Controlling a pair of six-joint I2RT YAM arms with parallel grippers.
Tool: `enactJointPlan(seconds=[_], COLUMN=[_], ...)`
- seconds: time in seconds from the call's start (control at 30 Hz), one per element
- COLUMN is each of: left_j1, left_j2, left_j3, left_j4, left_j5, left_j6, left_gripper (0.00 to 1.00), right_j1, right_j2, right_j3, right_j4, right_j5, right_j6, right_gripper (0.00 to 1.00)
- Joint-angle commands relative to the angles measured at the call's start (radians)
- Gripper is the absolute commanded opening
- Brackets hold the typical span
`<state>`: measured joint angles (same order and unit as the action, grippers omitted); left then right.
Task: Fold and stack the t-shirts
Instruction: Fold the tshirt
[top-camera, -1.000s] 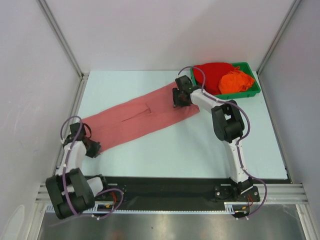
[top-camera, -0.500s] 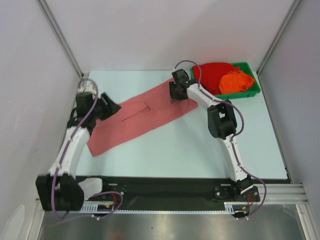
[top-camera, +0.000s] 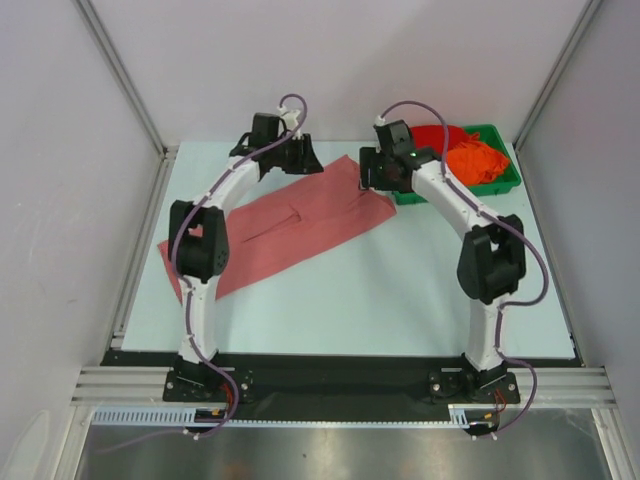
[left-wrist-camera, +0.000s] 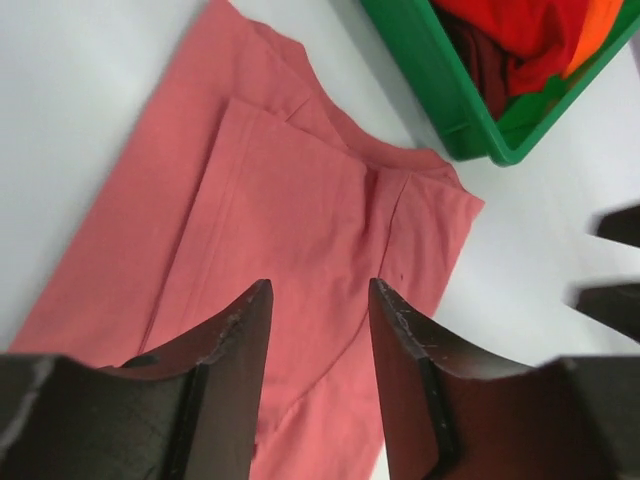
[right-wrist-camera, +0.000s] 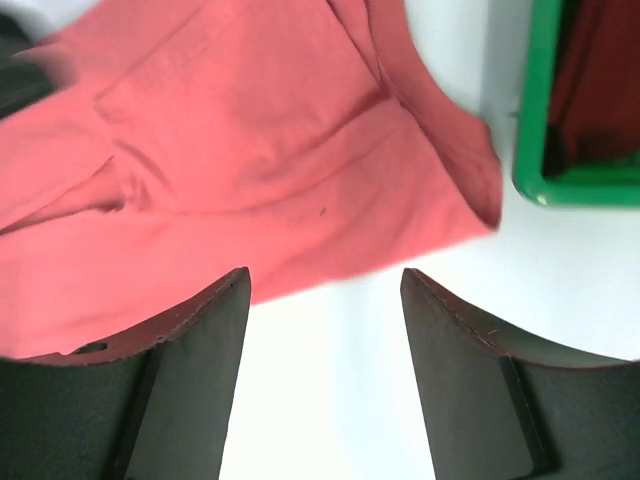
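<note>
The large salmon t-shirt (top-camera: 280, 225) lies flat as a long diagonal strip on the table, also visible in the left wrist view (left-wrist-camera: 290, 190) and the right wrist view (right-wrist-camera: 250, 140). My left gripper (top-camera: 311, 162) (left-wrist-camera: 320, 290) hovers open over the middle of its far edge, holding nothing. My right gripper (top-camera: 366, 180) (right-wrist-camera: 325, 280) stands open above the shirt's right end, also empty. The bright red t-shirt (top-camera: 432, 140) (left-wrist-camera: 520, 40) and the orange t-shirt (top-camera: 475, 162) (left-wrist-camera: 603, 25) lie bunched in the green tray (top-camera: 505, 186).
The green tray (left-wrist-camera: 430, 90) (right-wrist-camera: 533, 130) sits at the far right corner, close beside both grippers. Metal frame posts and white walls border the table on the left, back and right. The right gripper's fingers (left-wrist-camera: 612, 262) show at the edge of the left wrist view.
My left arm swung from the shirt's near left end up to the middle of its far edge and its jaws opened. My right gripper opened wider, let go of the shirt and shifted slightly right.
</note>
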<state>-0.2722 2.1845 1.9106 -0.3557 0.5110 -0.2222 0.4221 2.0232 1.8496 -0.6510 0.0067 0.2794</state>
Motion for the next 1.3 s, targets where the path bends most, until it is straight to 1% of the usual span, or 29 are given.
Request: enactJointPlan(seconds=[0.0, 0.03, 0.07, 0.1, 0.13, 0.17, 0.2, 0.23, 0.3, 0.33, 0.37, 0.5, 0.53, 0.57, 0.7, 0.77, 0.87, 0.97, 1.0, 1.03, 1.13, 1.2, 1.27], left_j1=[-0.042, -0.059, -0.07, -0.079, -0.1, -0.11, -0.119, -0.133, -0.14, -0.139, -0.137, -0.116, -0.093, -0.079, -0.009, 0.028, 0.074, 0.123, 0.152, 0.168, 0.221, 0.255, 0.268], left_j2=[0.102, 0.172, 0.217, 0.253, 0.306, 0.316, 0.322, 0.319, 0.317, 0.327, 0.357, 0.457, 0.472, 0.484, 0.55, 0.57, 0.578, 0.601, 0.604, 0.607, 0.632, 0.643, 0.624], left_j3=[0.177, 0.271, 0.327, 0.422, 0.45, 0.462, 0.434, 0.404, 0.343, 0.346, 0.358, 0.507, 0.51, 0.51, 0.539, 0.554, 0.542, 0.577, 0.577, 0.576, 0.602, 0.63, 0.619], left_j4=[-0.069, -0.092, -0.12, -0.184, -0.201, -0.213, -0.206, -0.189, -0.167, -0.173, -0.184, -0.258, -0.253, -0.235, -0.227, -0.226, -0.166, -0.106, -0.048, -0.016, 0.058, 0.055, 0.06], left_j5=[0.04, 0.047, 0.041, 0.026, 0.027, 0.034, 0.035, 0.034, 0.031, 0.031, 0.029, 0.058, 0.085, 0.104, 0.167, 0.164, 0.187, 0.201, 0.219, 0.231, 0.244, 0.232, 0.236], left_j6=[0.087, 0.093, 0.098, 0.101, 0.101, 0.096, 0.093, 0.089, 0.069, 0.049, 0.04, -0.017, -0.04, -0.093, -0.183, -0.206, -0.255, -0.311, -0.33, -0.379, -0.436, -0.437, -0.433], left_gripper=[0.48, 0.44, 0.42, 0.4, 0.38, 0.37, 0.37, 0.36, 0.38, 0.39, 0.4, 0.41, 0.41, 0.41, 0.39, 0.39, 0.39, 0.38, 0.38, 0.38, 0.38, 0.37, 0.37], right_j1=[0.0, -0.005, -0.006, -0.008, -0.008, -0.009, -0.008, -0.011, -0.013, -0.013, -0.011, 0.013, 0.023, 0.033, 0.072, 0.078, 0.084, 0.092, 0.095, 0.105, 0.122, 0.145, 0.164], right_j2=[-0.17, -0.204, -0.255, -0.286, -0.311, -0.358, -0.38, -0.4, -0.458, -0.48, -0.501, -0.596, -0.624, -0.636, -0.653, -0.646, -0.623, -0.594, -0.584, -0.572, -0.529, -0.511, -0.505], right_j3=[-0.154, -0.194, -0.225, -0.289, -0.314, -0.337, -0.384, -0.403, -0.435, -0.466, -0.483, -0.582, -0.599, -0.633, -0.67, -0.673, -0.665, -0.653, -0.649, -0.644, -0.616, -0.604, -0.598], right_j4=[0.008, 0.011, 0.014, 0.019, 0.019, 0.016, 0.014, 0.013, 0.005, 0.004, 0.002, 0.014, 0.02, 0.025, 0.033, 0.034, 0.04, 0.057, 0.059, 0.06, 0.053, 0.05, 0.057], right_j5=[-0.008, -0.008, -0.008, -0.011, -0.013, -0.008, -0.008, 0.024, 0.026, 0.021, 0.016, 0.01, 0.019, 0.024, 0.042, 0.044, 0.044, 0.042, 0.035, 0.033, 0.029, 0.042, 0.052], right_j6=[0.018, 0.024, 0.03, 0.032, 0.038, 0.038, 0.04, 0.043, 0.049, 0.058, 0.061, 0.086, 0.089, 0.098, 0.113, 0.115, 0.115, 0.118, 0.124, 0.124, 0.133, 0.136, 0.142], right_gripper=[0.68, 0.68, 0.68, 0.68, 0.68, 0.68, 0.68, 0.68, 0.68, 0.68, 0.68, 0.68, 0.68, 0.68, 0.68, 0.68, 0.68, 0.68, 0.68, 0.68, 0.68, 0.68, 0.68])
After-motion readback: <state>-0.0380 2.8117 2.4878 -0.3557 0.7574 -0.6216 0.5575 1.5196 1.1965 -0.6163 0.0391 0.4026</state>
